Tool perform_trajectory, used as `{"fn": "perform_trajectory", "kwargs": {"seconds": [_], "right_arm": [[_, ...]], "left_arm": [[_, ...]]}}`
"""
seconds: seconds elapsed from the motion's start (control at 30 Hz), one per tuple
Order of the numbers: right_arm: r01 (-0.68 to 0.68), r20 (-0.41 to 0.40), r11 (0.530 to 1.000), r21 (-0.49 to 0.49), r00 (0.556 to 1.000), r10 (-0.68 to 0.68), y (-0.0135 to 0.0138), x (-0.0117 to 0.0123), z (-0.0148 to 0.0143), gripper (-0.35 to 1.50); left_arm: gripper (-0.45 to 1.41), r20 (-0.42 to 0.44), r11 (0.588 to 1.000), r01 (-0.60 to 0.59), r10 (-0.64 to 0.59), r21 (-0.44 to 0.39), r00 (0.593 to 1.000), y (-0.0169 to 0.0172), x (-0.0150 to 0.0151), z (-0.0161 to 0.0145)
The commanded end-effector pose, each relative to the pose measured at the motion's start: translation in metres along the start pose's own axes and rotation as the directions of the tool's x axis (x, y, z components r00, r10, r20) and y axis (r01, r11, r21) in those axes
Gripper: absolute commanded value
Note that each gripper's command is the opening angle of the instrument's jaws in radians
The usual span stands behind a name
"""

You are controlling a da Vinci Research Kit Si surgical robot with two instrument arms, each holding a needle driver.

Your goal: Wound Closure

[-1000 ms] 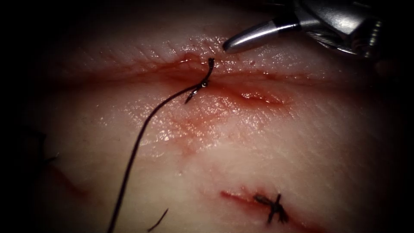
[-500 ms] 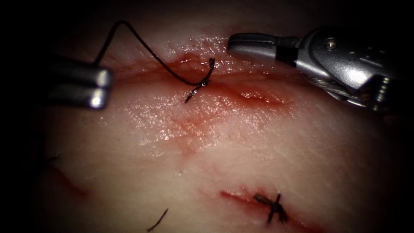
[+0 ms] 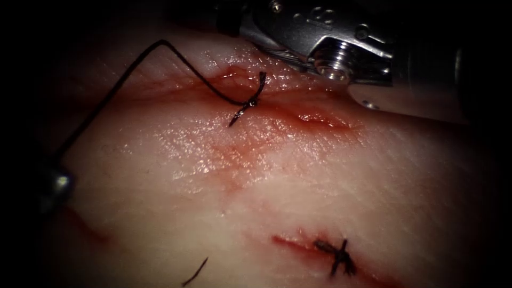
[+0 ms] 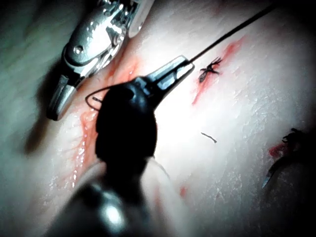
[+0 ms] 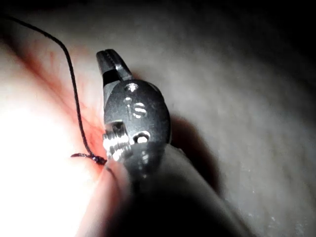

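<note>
At endoscope's left edge, left hand (image 3: 53,184) clamps thread (image 3: 114,88) from knot (image 3: 248,104); right hand (image 5: 114,66) closed, empty.

The right tool (image 5: 112,63) bears a stamped mark on its dark wrist housing, just above the silver pivot screw (image 5: 114,139); it reads roughly "IS". Nothing else is legible.

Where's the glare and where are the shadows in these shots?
Endoscope view: dark edges, wet glare on the tissue below the knot. Left wrist view: left pincer, shut on the thread, shows dark against bright tissue. Right wrist view: tissue glares beside the right pincer, shut, empty.
</note>
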Motion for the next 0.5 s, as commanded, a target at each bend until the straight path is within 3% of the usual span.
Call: {"fn": "perform_trajectory", "kwargs": {"seconds": [0.03,0.3,0.5], "right_arm": [[0.008,-0.009,1.000,0.023,1.000,-0.008,-0.0003,0.0001,0.0014,-0.35],[0.078,-0.084,0.974,0.214,0.995,-0.061,-0.0027,0.0009,0.0028,-0.35],[0.122,-0.155,0.941,0.316,0.985,-0.076,-0.0044,0.0016,0.0025,-0.35]], "left_arm": [[-0.45,0.001,1.000,-0.009,0.009,0.005,1.000,-0.0009,-0.0006,0.0001],[-0.45,0.001,0.994,-0.094,0.094,0.063,0.996,-0.0037,-0.0017,-0.0032],[-0.45,0.041,0.971,-0.117,0.111,0.208,0.993,-0.0063,-0.0036,-0.0066]]}}
